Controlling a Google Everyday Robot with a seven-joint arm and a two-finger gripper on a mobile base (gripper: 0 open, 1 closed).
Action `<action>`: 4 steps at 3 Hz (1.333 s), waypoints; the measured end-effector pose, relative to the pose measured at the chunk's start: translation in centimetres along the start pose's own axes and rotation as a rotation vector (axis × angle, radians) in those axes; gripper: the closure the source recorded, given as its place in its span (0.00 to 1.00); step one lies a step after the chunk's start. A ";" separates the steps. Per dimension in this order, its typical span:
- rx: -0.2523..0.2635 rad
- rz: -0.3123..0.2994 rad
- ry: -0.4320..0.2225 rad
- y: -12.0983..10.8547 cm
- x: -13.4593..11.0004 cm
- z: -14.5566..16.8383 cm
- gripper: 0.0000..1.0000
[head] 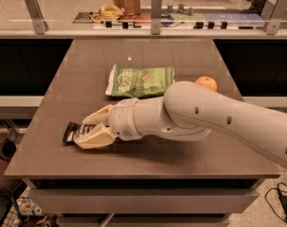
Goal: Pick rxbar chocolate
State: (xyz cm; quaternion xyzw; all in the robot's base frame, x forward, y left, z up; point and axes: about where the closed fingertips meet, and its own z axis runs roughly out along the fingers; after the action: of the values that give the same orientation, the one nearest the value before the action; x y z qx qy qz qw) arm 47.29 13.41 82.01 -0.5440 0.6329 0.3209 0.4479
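The rxbar chocolate [69,132] is a small flat black wrapper with white lettering, lying near the front left of the brown table [147,51]. My gripper [82,132] reaches in from the right on a thick white arm. Its two cream fingers [99,116] are closed from above and below on the bar's right end, which they hide. The bar still rests on the table top; its left end and lettered middle show.
A green-and-white snack bag [142,81] lies flat behind the gripper at mid-table. A round orange fruit [206,82] sits to its right, just behind my arm. A railed counter with clutter [152,18] runs along the back. The table's front edge is close below the gripper.
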 end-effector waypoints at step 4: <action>0.033 -0.063 -0.134 -5.6 -5.9 -6.4 1.00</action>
State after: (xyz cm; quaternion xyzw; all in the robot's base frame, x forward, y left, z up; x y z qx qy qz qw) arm 51.42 8.91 90.37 -0.5332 0.5893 0.3320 0.5081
